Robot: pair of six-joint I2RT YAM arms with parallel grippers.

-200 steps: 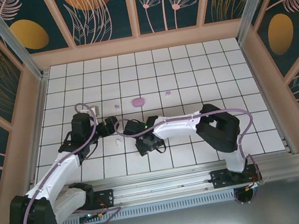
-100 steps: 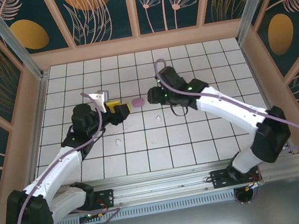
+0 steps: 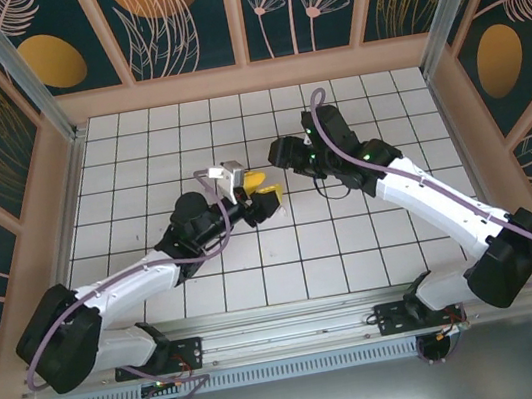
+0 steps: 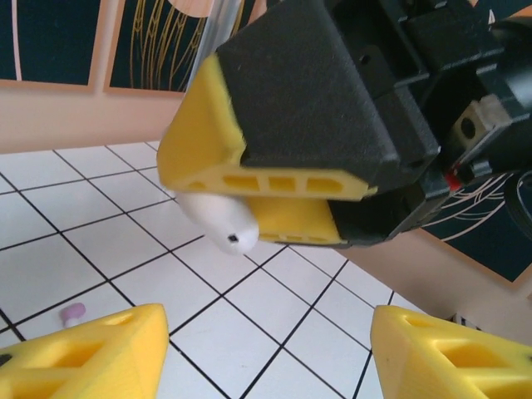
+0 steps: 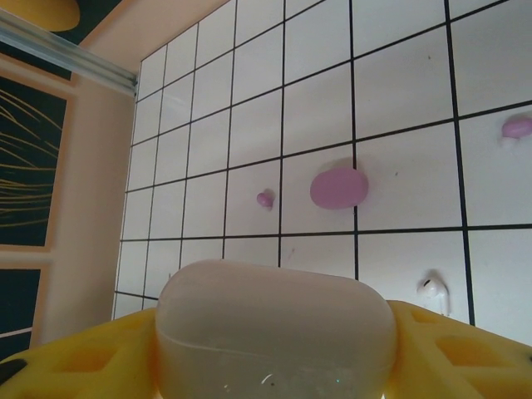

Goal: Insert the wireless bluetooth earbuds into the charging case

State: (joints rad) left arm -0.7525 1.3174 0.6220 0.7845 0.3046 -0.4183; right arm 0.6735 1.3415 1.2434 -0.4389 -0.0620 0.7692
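Observation:
A white charging case (image 5: 274, 332) fills the bottom of the right wrist view, and my right gripper (image 5: 274, 353) is shut on it, a yellow finger at each side. On the tiles beyond lie a pale purple case (image 5: 339, 188), two purple earbuds (image 5: 265, 199) (image 5: 517, 127) and a white earbud (image 5: 433, 289). In the left wrist view the right gripper's yellow fingers (image 4: 249, 170) hold the white case (image 4: 218, 218) just ahead of my left gripper (image 4: 266, 341), which is open with nothing in it. A purple earbud (image 4: 72, 313) lies near its left finger. From above, the left gripper (image 3: 264, 189) and the right gripper (image 3: 279, 152) face each other mid-table.
The white tiled floor (image 3: 259, 282) is ringed by a low tan wall (image 3: 247, 79) with aluminium posts. Both arms stretch over the middle of the floor. The near tiles and far rows stay free.
The left gripper has swung right towards the table's middle. The right arm, low near the centre a second ago, has reached out to the far side and now faces the left gripper.

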